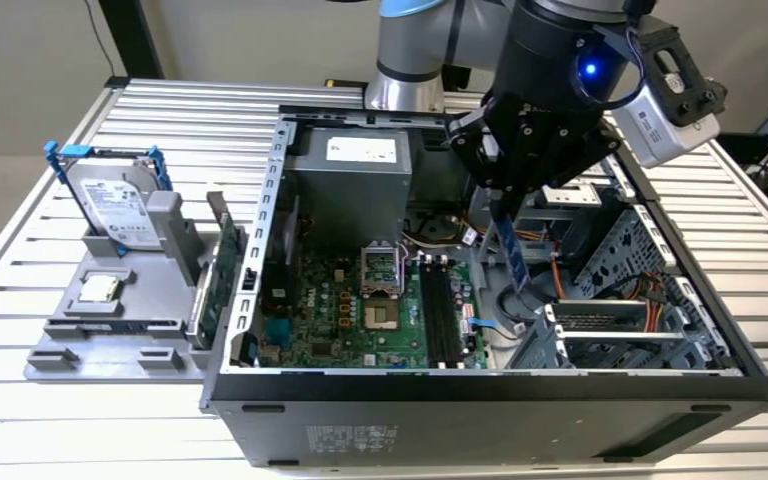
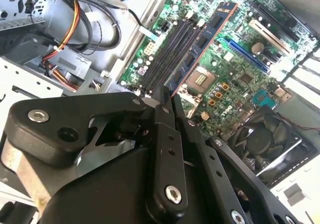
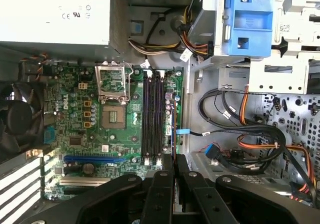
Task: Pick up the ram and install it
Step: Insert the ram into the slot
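Observation:
My gripper [image 1: 502, 203] is shut on the ram [image 1: 516, 252], a narrow bluish board that hangs down from the fingers inside the open computer case [image 1: 491, 385]. The stick hovers above the motherboard [image 1: 357, 310], a little toward the exterior view's right of the black memory slots [image 1: 440, 312]. In the second wrist view the ram [image 2: 202, 43] reaches out from the gripper [image 2: 167, 98] over the slots [image 2: 167, 52]. The first wrist view has the ram [image 3: 173, 134] edge-on, beside the slots [image 3: 152, 115], with the gripper [image 3: 173, 170] below it.
A grey holder [image 1: 104, 345] at the exterior view's left carries a silver hard drive [image 1: 115, 205] and a green card [image 1: 224, 262]. Inside the case are the power supply [image 1: 351, 170], the CPU socket [image 1: 381, 268], a fan [image 2: 265, 134], drive cages [image 1: 624, 330] and loose cables [image 3: 235, 119].

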